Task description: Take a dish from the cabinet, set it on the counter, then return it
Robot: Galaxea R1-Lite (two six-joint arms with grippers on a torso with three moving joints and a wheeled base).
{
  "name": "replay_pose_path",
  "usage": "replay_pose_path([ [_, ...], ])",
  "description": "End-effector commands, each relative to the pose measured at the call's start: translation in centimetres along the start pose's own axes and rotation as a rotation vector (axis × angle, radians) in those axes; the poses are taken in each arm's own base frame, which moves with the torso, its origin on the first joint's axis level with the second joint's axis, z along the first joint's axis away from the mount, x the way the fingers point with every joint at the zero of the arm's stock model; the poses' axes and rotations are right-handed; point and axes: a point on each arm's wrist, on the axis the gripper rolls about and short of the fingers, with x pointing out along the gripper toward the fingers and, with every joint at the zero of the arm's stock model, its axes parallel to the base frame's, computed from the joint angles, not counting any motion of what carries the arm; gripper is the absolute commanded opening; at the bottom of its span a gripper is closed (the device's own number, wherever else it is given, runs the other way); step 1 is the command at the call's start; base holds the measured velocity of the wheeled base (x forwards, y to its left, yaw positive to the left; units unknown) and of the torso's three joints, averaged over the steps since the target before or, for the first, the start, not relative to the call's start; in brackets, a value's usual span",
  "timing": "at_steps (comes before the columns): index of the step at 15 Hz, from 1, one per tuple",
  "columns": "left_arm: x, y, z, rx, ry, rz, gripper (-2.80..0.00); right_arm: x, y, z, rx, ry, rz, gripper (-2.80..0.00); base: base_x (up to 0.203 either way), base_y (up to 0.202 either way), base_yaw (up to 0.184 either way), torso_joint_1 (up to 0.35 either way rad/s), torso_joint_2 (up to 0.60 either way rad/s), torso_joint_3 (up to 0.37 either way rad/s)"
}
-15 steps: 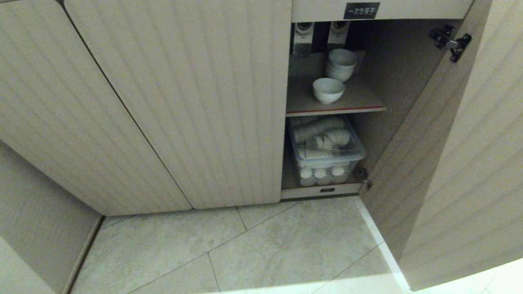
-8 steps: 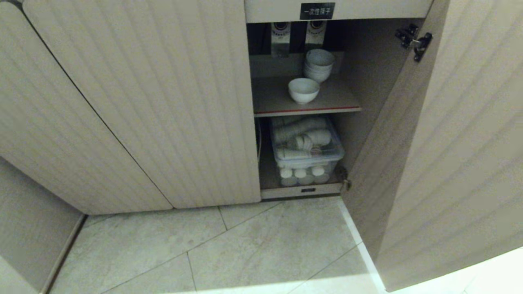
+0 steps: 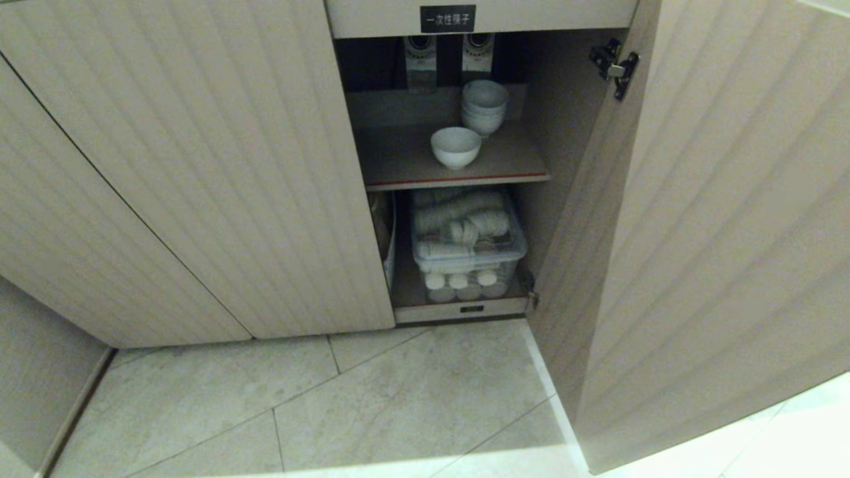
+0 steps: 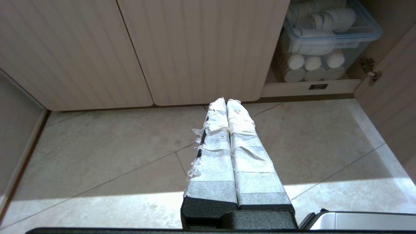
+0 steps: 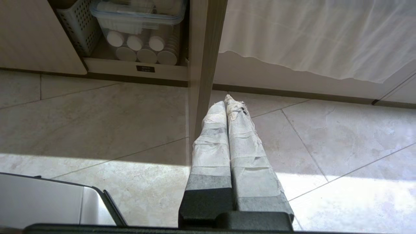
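The cabinet [image 3: 199, 166] w/ beige fluted doors has its right door [image 3: 717, 232] swung open, showing a brown shelf [image 3: 412, 169] w/ red front edge. The dish [image 3: 455, 147], a small white bowl, sits upright on that shelf, near the front, approx. mid-width. Just behind it & to the right is a stack of white bowls [image 3: 485, 106], close by but whether touching can't be told. A black label [image 3: 447, 18] w/ white characters sits on the strip above the opening. Below the shelf, a clear plastic bin [image 3: 468, 242] holds white cups lying on their sides. Neither arm shows in the head view. Left gripper [image 4: 226, 101] hangs over the tiled floor [image 3: 398, 398] in front of the closed doors, its taped fingers [image 4: 214, 143] pressed together, holding nothing. Right gripper [image 5: 225, 99] hangs over the floor beside the open door's edge, fingers likewise pressed together, empty. Both are well apart from the dish. No counter in view.
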Motion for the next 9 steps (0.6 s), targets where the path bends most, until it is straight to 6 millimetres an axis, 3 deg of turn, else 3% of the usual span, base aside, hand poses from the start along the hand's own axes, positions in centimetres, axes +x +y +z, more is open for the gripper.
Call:
replay_pose_path([
  [1,0.0,0.0,0.0,0.0,0.0,0.002,-2.8,0.0,0.0,0.04,-0.001,0.0,0.001,-2.8,0.0,0.0,0.0,0.0,0.0,0.0],
  [9,0.0,0.0,0.0,0.0,-0.001,0.003,-2.8,0.01,0.0,0.01,-0.002,0.001,0.001,-2.8,0.0,0.0,0.0,0.0,0.0,0.0],
])
